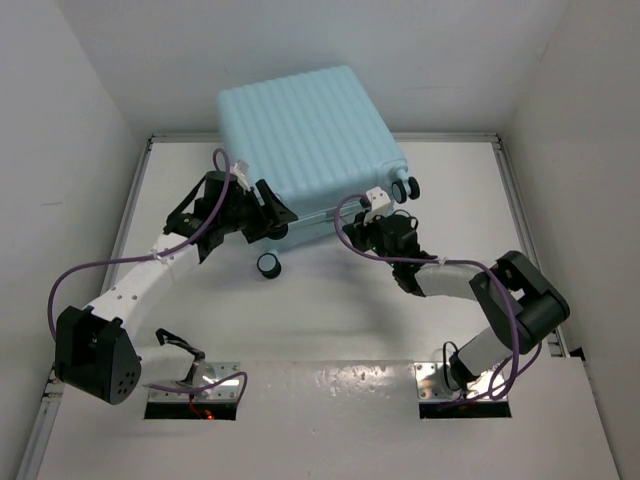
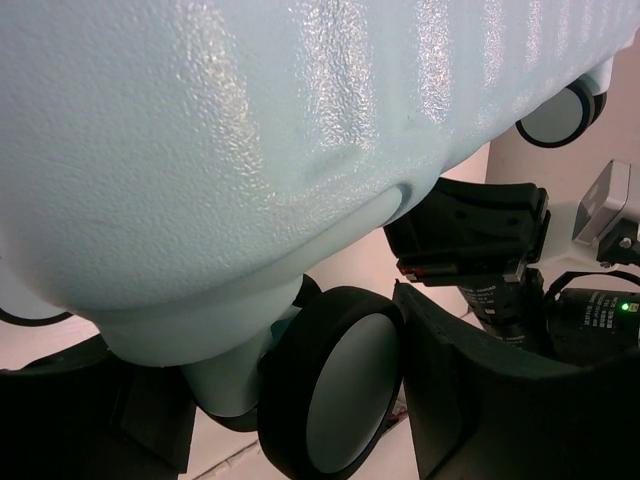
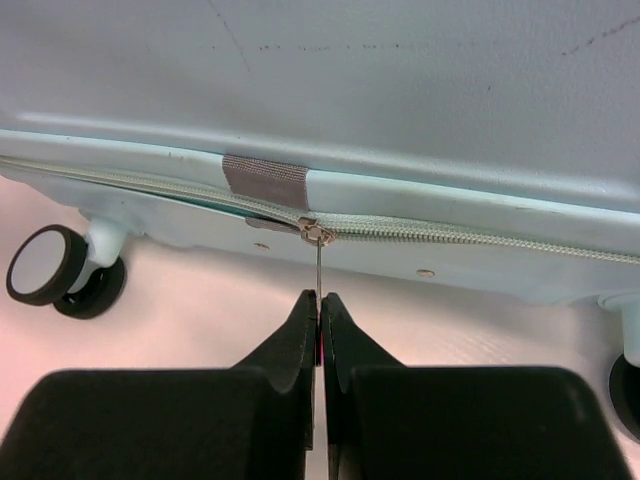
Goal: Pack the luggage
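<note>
The luggage (image 1: 310,140), a pale aqua ribbed hard-shell suitcase, lies closed on the white table. My left gripper (image 1: 272,222) is at its near left corner. In the left wrist view the jaws stand open, astride a black spinner wheel (image 2: 340,395) and its aqua fork, under the shell (image 2: 250,130). My right gripper (image 1: 350,232) is at the near side and is shut on the thin metal zipper pull (image 3: 319,270), which hangs from the slider (image 3: 315,233). The zipper is closed to the right of the slider, and a narrow gap shows to its left.
A black wheel (image 1: 268,265) stands on the table below the left gripper. Two more wheels (image 1: 408,188) stick out at the luggage's right corner. White walls enclose the table on three sides. Purple cables loop from both arms.
</note>
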### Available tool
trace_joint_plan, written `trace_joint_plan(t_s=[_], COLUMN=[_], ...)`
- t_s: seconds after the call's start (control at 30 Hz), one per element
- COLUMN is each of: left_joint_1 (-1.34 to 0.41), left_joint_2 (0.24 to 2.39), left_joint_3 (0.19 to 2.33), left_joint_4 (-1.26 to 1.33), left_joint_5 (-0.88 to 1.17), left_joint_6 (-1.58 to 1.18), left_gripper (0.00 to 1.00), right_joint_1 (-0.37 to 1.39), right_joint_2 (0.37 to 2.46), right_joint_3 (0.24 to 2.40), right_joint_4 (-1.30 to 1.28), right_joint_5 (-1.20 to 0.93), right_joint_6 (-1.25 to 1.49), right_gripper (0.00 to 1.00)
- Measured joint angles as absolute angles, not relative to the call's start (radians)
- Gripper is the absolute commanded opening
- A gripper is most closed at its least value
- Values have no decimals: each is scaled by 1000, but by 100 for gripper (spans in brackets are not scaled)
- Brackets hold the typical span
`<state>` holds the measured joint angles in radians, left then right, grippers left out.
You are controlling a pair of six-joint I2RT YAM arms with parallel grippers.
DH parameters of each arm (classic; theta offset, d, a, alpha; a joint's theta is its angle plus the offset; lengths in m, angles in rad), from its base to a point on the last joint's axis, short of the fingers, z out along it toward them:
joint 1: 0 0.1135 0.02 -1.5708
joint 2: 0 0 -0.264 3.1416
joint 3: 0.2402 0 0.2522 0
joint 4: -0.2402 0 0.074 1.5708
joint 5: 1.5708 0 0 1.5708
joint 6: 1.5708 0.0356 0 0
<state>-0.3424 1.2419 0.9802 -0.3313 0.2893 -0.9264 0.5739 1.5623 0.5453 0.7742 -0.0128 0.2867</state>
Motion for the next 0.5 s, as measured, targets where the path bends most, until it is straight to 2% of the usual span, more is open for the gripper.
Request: trace_joint_plan(t_s=[0.5], left_joint_1=[-341], left_joint_2=[1245], left_joint_3=[979], left_joint_4=[-331], left_joint_5=[293], left_joint_6=[-929], left_gripper=[0], right_joint_1=[572], right_joint_2=[1664], right_joint_3=[637], right_joint_4=[765], right_joint_5=[-35], right_joint_6=[279], right_gripper=[0])
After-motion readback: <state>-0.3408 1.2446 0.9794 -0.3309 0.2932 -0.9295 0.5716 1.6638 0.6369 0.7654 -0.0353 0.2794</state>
